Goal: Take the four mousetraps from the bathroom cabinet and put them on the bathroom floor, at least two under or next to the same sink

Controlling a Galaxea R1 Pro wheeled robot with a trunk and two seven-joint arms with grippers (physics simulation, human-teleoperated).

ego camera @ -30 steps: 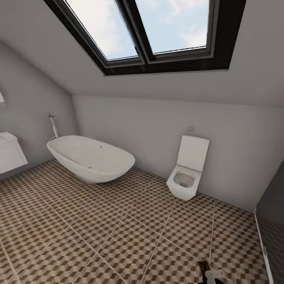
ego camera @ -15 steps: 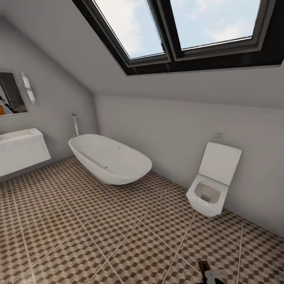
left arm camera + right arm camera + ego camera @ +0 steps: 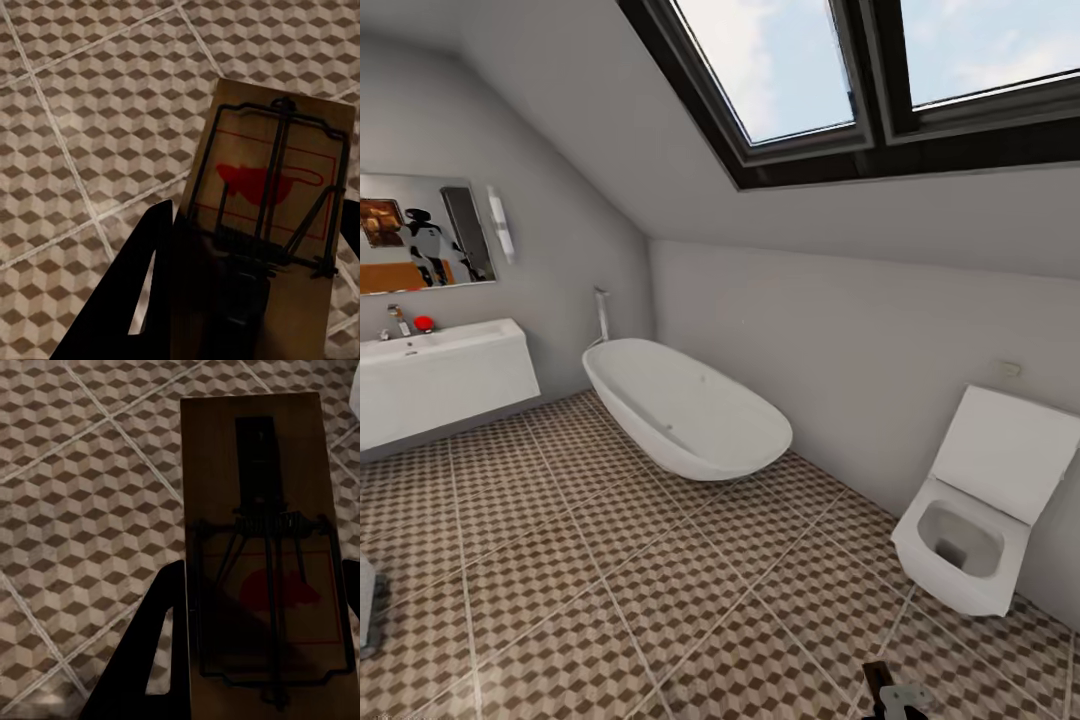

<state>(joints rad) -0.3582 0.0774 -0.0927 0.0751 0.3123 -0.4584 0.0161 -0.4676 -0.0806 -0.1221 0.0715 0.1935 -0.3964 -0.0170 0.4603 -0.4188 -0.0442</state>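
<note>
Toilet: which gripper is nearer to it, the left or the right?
Right, probably. The right gripper hangs over the floor at the head view's lower right, the toilet's side. The left gripper, holding a mousetrap, faces the floor; its distance is unclear.

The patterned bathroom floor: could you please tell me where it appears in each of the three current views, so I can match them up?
Head view: the bathroom floor covers the lower half, running under the bathtub.
Left wrist view: it lies behind a mousetrap held between the left gripper fingers.
Right wrist view: it lies behind another mousetrap in the right gripper.
Shared landmark: the cube-pattern tiles with pale grout lines.
</note>
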